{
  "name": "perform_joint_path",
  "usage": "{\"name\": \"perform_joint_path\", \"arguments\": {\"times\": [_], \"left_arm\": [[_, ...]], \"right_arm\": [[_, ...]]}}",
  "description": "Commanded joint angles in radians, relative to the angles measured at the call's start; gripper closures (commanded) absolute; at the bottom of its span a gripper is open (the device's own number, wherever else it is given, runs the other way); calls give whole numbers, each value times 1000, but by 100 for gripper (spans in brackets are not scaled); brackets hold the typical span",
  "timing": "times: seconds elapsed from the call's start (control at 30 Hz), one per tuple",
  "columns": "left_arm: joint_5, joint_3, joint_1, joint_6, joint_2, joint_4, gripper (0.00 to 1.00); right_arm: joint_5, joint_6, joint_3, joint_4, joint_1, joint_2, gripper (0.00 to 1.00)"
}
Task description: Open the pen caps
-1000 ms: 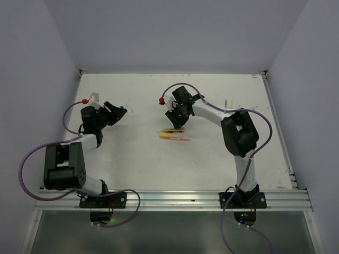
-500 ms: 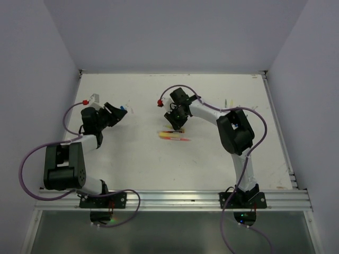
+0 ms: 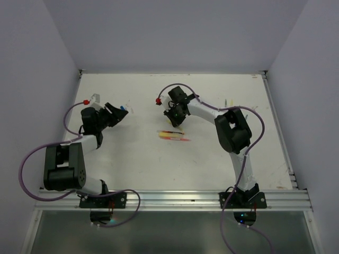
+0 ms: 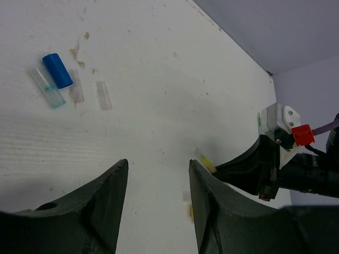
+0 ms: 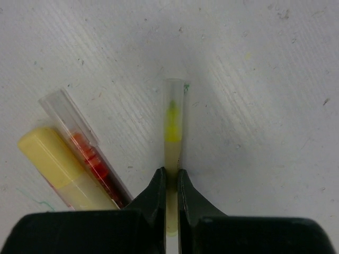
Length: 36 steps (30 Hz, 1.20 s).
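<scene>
While the right gripper [image 5: 170, 182] is pinched tight on the yellow-green pen [image 5: 173, 135], the left gripper [image 4: 156, 206] sits spread, nothing between its fingers [image 4: 100, 211]. Right wrist view: fingers clamp the pen's pale barrel; its clear cap [image 5: 175, 92] is on, pointing away from the camera, coloured tip visible inside. Can't tell whether that pen is off the table [image 3: 159, 169] or resting on it. Just left of it a red pen [image 5: 87, 153] under its own clear cap and a yellow pen [image 5: 58, 169] lie side by side, touching, both angled up-left (lower ends hidden behind the gripper body). Top view: right arm reaches to mid-table, a small pen cluster [image 3: 174, 135] on the surface just on the near side of its gripper. Left arm is over the far-left area, well apart from the right one. Left wrist view: blue cap [image 4: 57, 70] lies loose on the table ahead of the spread fingers, next to three clear caps [image 4: 103, 95], one tinted teal at an end; blue cap and the tinted one look touching. Right gripper shows at that view's right side too, a yellow tip poking out under it.
</scene>
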Motion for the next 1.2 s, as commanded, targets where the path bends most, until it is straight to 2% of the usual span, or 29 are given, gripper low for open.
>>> {"name": "perform_joint_path", "arguments": {"times": [0.0, 0.13, 0.23, 0.37, 0.47, 0.6, 0.7, 0.83, 1.0, 1.17], "left_arm": [[47, -8, 5, -15, -50, 48, 47], [82, -16, 5, -41, -87, 32, 47], [101, -20, -2, -61, -106, 15, 47], [73, -8, -47, -50, -145, -76, 47], [79, -28, -106, -101, -164, -48, 47], [-39, -37, -212, -118, -256, -131, 47], [-60, -60, -251, -150, -335, -134, 46], [-77, -72, -286, -176, -411, -163, 46], [-119, -66, -367, -191, -432, -194, 47], [-152, -95, -448, -219, -438, -173, 47]], "right_arm": [[109, -8, 1, 76, 6, 39, 100], [181, 58, 42, 102, 5, -7, 100], [233, 154, 12, 160, 8, -105, 100], [188, 268, -118, 214, 23, -271, 100], [123, 371, -269, 271, 60, -403, 100], [85, 507, -449, 321, 98, -564, 100], [-9, 578, -572, 409, 130, -635, 100], [-46, 616, -668, 479, 169, -742, 100], [-73, 671, -744, 525, 196, -820, 100], [-78, 684, -754, 524, 201, -868, 100]]}}
